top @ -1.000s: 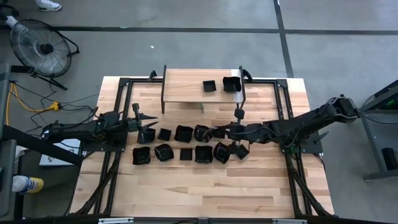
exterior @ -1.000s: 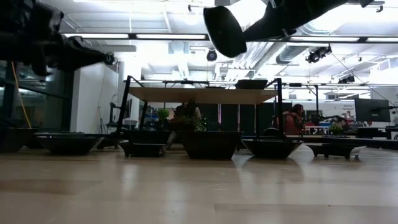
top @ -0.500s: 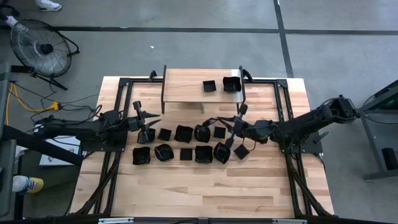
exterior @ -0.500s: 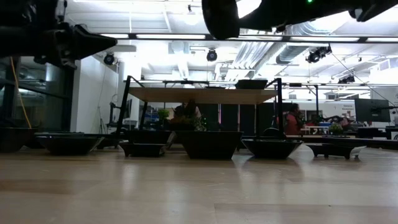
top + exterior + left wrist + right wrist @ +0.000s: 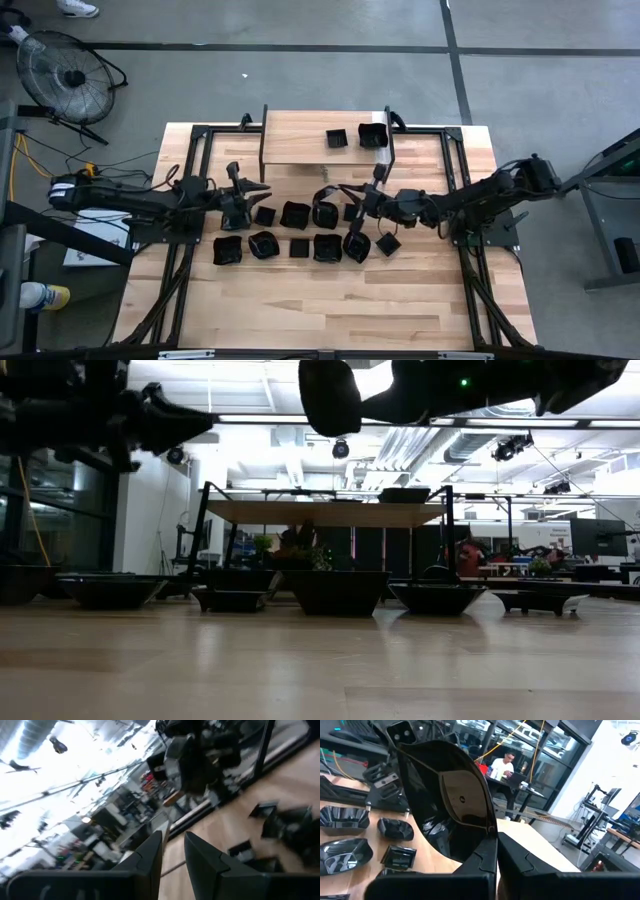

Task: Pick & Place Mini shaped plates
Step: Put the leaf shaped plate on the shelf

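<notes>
I am clamping my right gripper [image 5: 496,845] on the rim of one mini shaped plate [image 5: 455,805], a wide glossy black dish with a gently curved edge, and I am holding it tilted on edge, well clear of the desk [image 5: 300,310]. In the low view this held dish [image 5: 330,395] is hanging high above the wood, with nothing touching it from below. Directly beneath my right gripper, the other mini shaped plates [image 5: 327,247] are sitting in two loose rows across the middle of the desk, some square, some rounded, all flat on the boards and close beside one another. Farther out along those rows, my left gripper [image 5: 250,190] is hovering over the end dish of the row nearer the shelf; its fingers [image 5: 150,852] are standing apart with a narrow gap between them, and nothing is lying in that gap. Beyond both grippers, at the back of the desk, a raised wooden shelf [image 5: 295,140] is carrying two more black plates [image 5: 337,139] side by side near its right end. Past the desk, in the room seen by my right wrist, a person [image 5: 506,765] is sitting at a table.
</notes>
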{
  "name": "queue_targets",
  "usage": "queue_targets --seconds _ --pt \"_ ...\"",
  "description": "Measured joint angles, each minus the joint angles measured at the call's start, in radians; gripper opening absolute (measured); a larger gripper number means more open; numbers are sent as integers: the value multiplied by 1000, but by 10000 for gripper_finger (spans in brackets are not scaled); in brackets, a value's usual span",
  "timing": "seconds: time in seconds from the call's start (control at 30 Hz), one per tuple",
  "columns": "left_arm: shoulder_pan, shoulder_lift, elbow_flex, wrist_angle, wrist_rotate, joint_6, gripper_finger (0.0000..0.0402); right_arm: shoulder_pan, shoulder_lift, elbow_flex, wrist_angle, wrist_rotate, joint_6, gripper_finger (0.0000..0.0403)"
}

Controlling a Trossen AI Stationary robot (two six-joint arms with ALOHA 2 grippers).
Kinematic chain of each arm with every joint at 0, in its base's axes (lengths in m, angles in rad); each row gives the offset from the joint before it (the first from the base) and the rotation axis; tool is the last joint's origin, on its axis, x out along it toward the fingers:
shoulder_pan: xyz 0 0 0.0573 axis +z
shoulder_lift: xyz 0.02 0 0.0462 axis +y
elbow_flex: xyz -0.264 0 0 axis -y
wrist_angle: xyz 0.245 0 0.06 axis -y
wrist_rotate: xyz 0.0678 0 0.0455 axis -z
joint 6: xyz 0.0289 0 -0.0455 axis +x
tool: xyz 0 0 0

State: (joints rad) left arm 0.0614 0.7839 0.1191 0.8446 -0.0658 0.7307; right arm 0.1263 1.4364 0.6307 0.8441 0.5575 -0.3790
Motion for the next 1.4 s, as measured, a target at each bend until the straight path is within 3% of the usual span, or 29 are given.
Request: queue_targets --seconds 0.27,0.53,0.73,1.0,1.3,1.4 --pt "-38 233 163 21 -48 -149 79 -41 13 12 92 -25 -51 0" --pt "-36 471 272 276 -113 -219 79 -48 116 12 335 36 -172 0" --pt "-35 593 344 315 -181 -265 79 -48 181 12 496 62 -257 0" --pt "-36 671 432 318 -257 -269 79 -49 204 12 522 101 -292 0" --pt "-36 675 446 316 -290 -291 77 -48 204 12 519 130 -302 0" --pt "-36 675 446 311 -310 -294 60 -48 204 12 517 132 -302 0"
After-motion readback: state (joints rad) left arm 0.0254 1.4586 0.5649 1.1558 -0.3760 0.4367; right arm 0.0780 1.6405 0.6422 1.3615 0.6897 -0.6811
